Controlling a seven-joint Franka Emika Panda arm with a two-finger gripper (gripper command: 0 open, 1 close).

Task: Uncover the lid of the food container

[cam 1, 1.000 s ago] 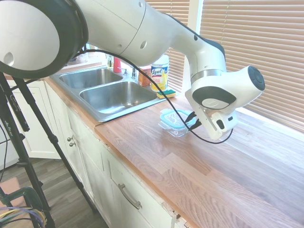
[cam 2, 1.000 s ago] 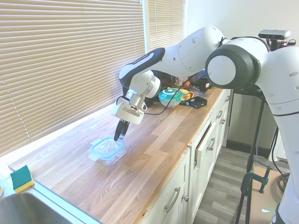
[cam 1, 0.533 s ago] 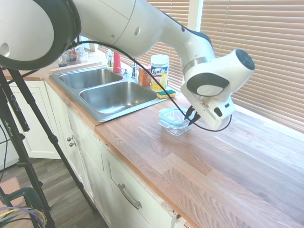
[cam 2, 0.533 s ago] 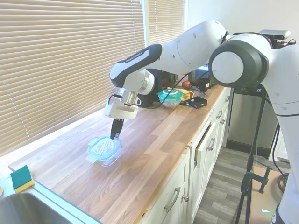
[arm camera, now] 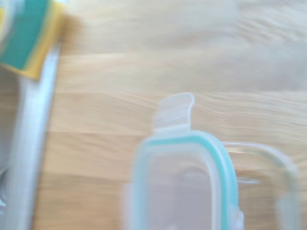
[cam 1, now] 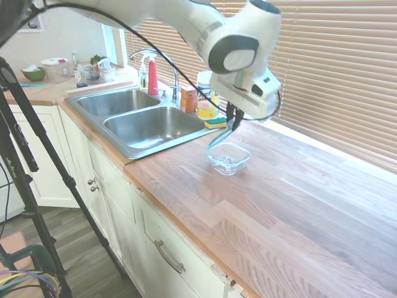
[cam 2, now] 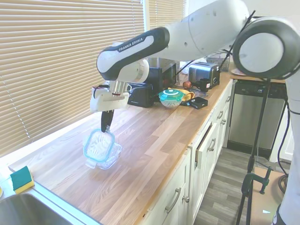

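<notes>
lid (cam 2: 98, 146) has come up off the food container (cam 1: 229, 158) since a sec ago — now hangs tilted just above it, pinched at one edge by the gripper (cam 2: 106, 127), so the uncovering looks basically done; container sits open on the counter (cam 1: 298, 211) nr the sink (cam 1: 146, 124). readable: "lysol" on the wipes tub (cam 1: 205, 94) & "franka emika" on the arm.

A blurred patch of wooden counter (arm camera: 144, 72) is seen from close by. The lid (arm camera: 180, 184), clear in the centre with a teal rim, is shown at the lower middle of the frame, a clear tab projecting from one edge. Just beside it, partly overlapped by it, the clear rim of the food container (arm camera: 273, 177) is seen. A teal and yellow sponge (arm camera: 31, 36) is seen in one corner, well apart from the lid, next to a pale strip (arm camera: 33, 139) along the wood.
</notes>
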